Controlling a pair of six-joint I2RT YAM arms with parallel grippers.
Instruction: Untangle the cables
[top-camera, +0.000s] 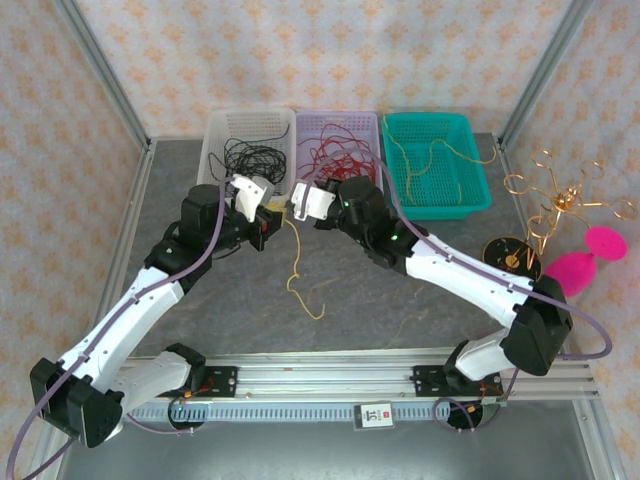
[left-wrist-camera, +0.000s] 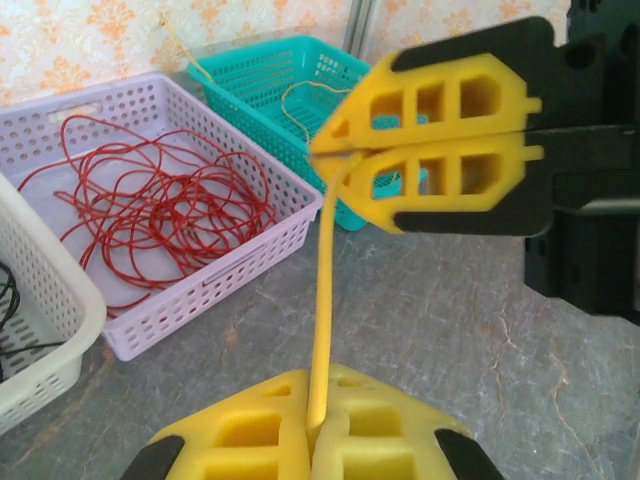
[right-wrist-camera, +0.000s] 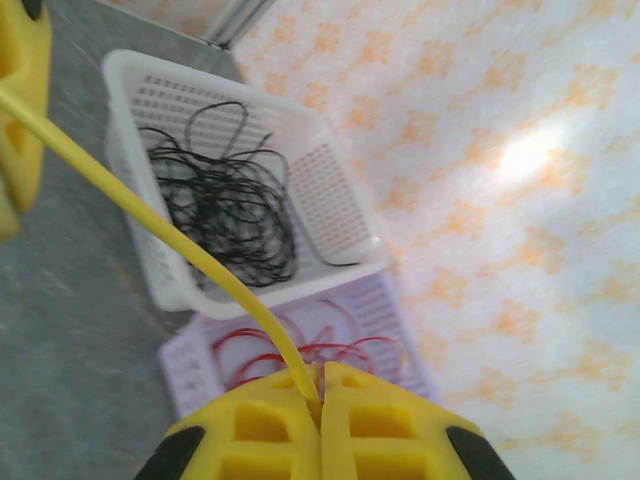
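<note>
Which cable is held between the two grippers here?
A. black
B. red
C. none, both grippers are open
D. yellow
D: the yellow cable runs straight from the shut left gripper to the shut right gripper, while the red cable lies in the lavender basket and the black cable in the white basket.

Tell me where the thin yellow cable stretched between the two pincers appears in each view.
Top external: the thin yellow cable is at centre, trailing downward.
Left wrist: it runs vertically through the centre.
Right wrist: it runs diagonally from upper left to bottom centre.
Shared landmark: the lilac perforated plastic basket.
</note>
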